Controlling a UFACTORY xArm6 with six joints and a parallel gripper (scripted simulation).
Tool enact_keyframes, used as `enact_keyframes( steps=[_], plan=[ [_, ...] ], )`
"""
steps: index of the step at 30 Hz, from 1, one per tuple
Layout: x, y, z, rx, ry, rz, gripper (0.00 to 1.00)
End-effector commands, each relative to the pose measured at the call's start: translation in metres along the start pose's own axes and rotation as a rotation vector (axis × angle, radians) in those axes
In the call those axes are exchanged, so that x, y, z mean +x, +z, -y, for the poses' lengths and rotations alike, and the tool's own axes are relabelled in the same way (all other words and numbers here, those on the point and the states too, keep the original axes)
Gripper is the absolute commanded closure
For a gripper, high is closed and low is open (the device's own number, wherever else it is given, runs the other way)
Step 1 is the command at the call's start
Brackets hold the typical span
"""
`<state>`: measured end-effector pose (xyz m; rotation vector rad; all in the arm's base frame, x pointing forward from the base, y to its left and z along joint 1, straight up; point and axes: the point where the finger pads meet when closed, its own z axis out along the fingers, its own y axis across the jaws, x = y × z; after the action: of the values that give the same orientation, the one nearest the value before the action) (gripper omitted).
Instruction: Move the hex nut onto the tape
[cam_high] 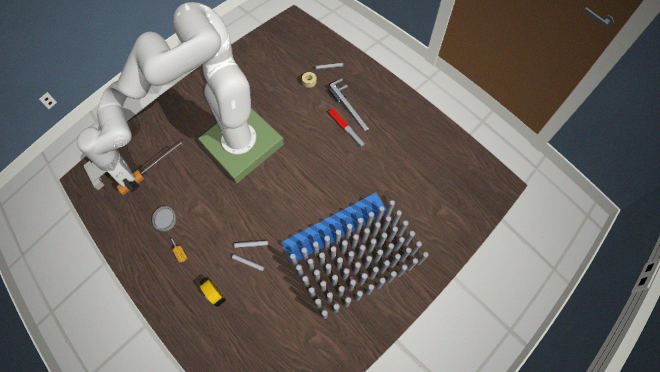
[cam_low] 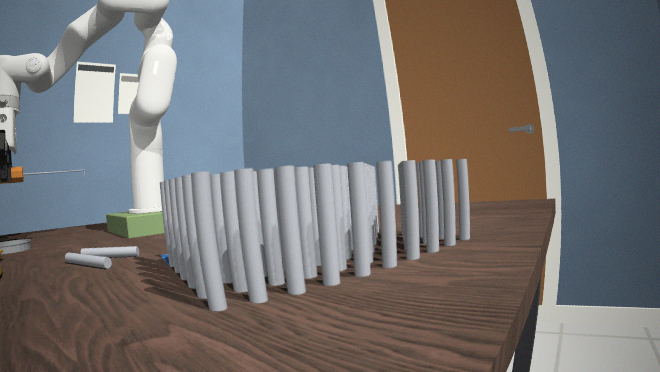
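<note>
My gripper (cam_high: 129,182) is at the table's far left, shut on the orange-brown handle of the hook pick (cam_high: 150,166). It holds the pick level, well above the table, and the thin shaft points toward the arm's base. The pick also shows at the left edge of the exterior view (cam_low: 47,173). Several grey upright spacers (cam_high: 357,255) stand in a grid at the front right; they also show in the exterior view (cam_low: 310,225). The blue strip of tape (cam_high: 332,225) lies along the grid's far side. The hex nut is hidden among the spacers.
The green base block (cam_high: 241,144) stands behind the middle. Two loose grey rods (cam_high: 250,252) lie left of the spacers. A round grey dish (cam_high: 164,218), a small screwdriver (cam_high: 178,251) and a yellow tool (cam_high: 211,291) lie at the left front. A tape roll (cam_high: 309,79), calipers (cam_high: 347,104) and a red-handled tool (cam_high: 345,126) lie at the back.
</note>
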<state>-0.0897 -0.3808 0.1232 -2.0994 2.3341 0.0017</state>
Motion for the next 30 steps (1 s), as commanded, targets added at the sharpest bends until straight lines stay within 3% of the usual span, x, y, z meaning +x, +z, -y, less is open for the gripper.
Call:
enact_keyframes(
  steps=[1,9,18,20,30],
  plan=[
    [-0.001,-0.002,0.001,-0.001,0.008,-0.004,1.0],
    [-0.015,-0.002,0.011,-0.001,0.065,-0.005,1.0],
    [-0.069,-0.001,0.048,-0.001,0.283,-0.005,1.0],
    [-0.069,-0.001,0.048,-0.001,0.283,-0.005,1.0],
    [-0.159,-0.001,0.109,-0.001,0.647,-0.005,1.0]
  ],
)
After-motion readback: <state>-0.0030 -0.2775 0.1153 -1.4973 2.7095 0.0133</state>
